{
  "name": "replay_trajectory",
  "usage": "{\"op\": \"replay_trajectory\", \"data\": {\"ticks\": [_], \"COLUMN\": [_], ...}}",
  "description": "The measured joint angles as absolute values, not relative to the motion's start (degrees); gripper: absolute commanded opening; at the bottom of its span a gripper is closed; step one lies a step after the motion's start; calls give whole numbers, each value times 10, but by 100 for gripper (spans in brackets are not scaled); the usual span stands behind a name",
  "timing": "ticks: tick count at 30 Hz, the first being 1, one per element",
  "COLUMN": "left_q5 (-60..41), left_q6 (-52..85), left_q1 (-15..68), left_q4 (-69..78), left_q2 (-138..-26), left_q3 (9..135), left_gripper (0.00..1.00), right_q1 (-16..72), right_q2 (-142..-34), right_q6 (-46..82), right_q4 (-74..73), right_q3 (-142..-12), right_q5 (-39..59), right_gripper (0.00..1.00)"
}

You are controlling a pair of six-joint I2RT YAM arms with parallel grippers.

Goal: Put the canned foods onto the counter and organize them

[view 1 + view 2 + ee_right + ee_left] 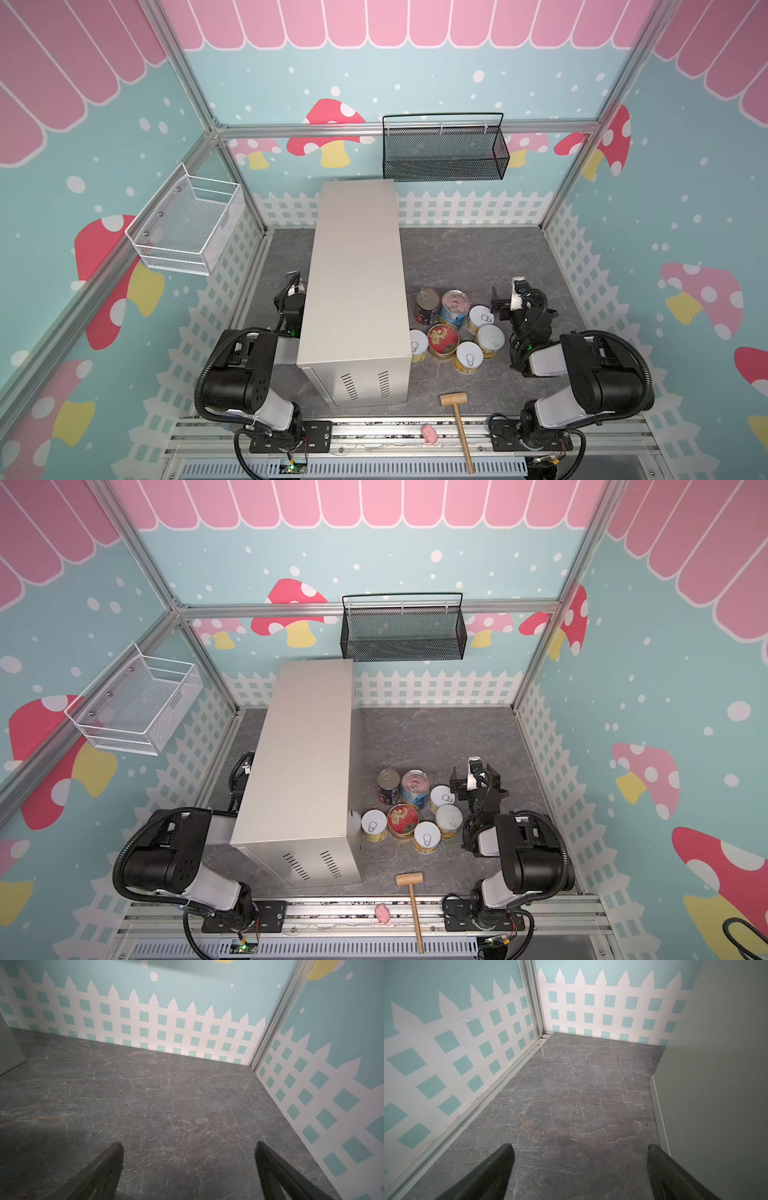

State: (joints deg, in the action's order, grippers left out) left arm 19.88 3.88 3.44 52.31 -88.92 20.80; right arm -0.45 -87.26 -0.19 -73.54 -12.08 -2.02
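Note:
The counter (pixel 353 270) is a long beige metal box standing on the floor, with a bare top in both top views. Right of it stands a cluster of canned foods: a dark navy can (pixel 427 305), a light-blue can (pixel 454 309), a flat red-lidded tin (pixel 442 340) and several short yellow cans (pixel 468 357). My left gripper (pixel 579 1147) is open over bare floor on the counter's left side, half hidden behind it (pixel 293 284). My right gripper (pixel 189 1146) is open and empty, just right of the cans (pixel 514 291).
A wooden mallet (pixel 457 419) and a small pink toy (pixel 430 433) lie near the front rail. A black mesh basket (pixel 444 149) hangs on the back wall and a white wire basket (pixel 187 224) on the left wall. Fence-printed walls enclose the grey marbled floor (pixel 166 1095).

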Motion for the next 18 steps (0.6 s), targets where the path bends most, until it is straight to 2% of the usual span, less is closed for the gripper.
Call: {"op": "replay_trajectory", "data": {"ticks": [18], "left_q5": [199], "left_q6": [39], "left_q1": [34], "left_q4": [521], "left_q2": [-889], "left_q3": [208], "left_gripper": [100], "right_q1": [-4], "right_q2": [-873], "right_q6": [-4], "right_q4": [-735], "right_q3": [-121], "right_q5": [0], "right_gripper": [99]}}
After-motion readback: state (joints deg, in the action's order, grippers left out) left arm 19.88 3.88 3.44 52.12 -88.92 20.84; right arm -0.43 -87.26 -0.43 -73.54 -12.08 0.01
